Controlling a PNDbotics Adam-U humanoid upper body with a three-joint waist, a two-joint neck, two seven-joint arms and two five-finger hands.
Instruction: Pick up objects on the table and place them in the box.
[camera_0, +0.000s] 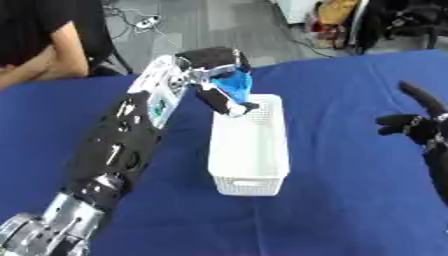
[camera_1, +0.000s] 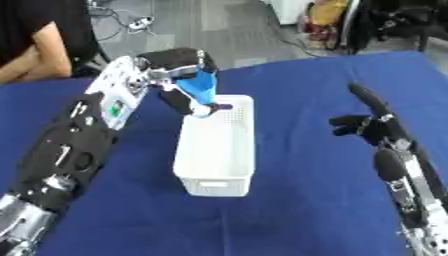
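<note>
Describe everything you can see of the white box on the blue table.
The white box is a long, narrow, open-topped basket that looks like plastic, with perforated walls and a slot handle in its near end. It stands upright on the blue tablecloth, lengthwise away from the camera. Its visible inside looks bare. The left robot hand, holding a blue object, hovers at its far end, fingertips at the rim; whether they touch it is unclear. The right robot hand is well apart from it.
</note>
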